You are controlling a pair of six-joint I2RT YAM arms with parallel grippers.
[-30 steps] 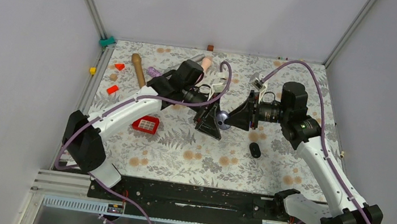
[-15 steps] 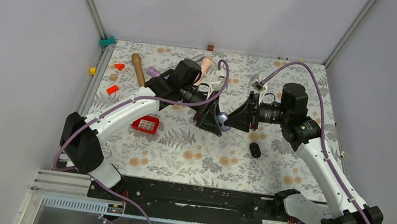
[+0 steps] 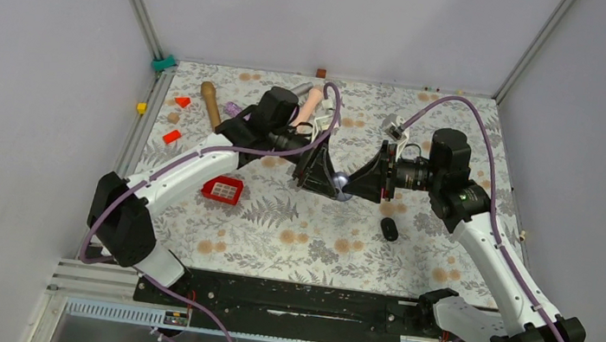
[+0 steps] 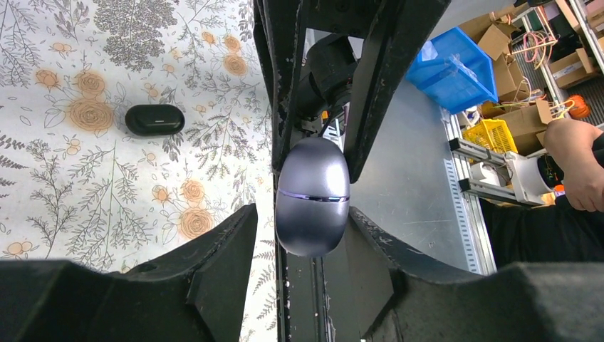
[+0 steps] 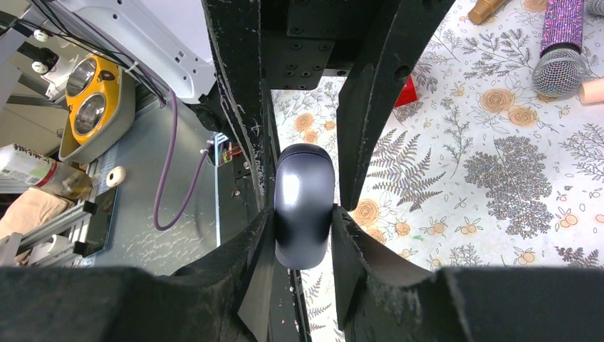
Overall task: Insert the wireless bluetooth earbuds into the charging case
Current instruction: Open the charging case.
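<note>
The floral counter (image 3: 290, 248) carries two arms that reach inward and meet nose to nose over its middle, the left arm (image 3: 186, 170) from the near left and the right arm (image 3: 491, 246) from the near right. The right gripper (image 5: 303, 235) is clamped on the case (image 4: 312, 182), a finger pressed against each flank. The left gripper (image 4: 303, 231) comes at the case from the opposite end. Its fingers flank the case closely, one seeming to touch, while a sliver of counter shows beside the other. Whether it grips I cannot tell. The case hangs above the counter between the two grippers, its lid down, with a thin seam running across it. A wooden peg (image 3: 210, 105) lies at the far left. A red tray (image 3: 223, 189) sits just beside the left arm. A black pebble (image 3: 389, 229) lies near the right arm, well apart from the case. Two small red blocks (image 3: 171, 136) lie near the left edge.
</note>
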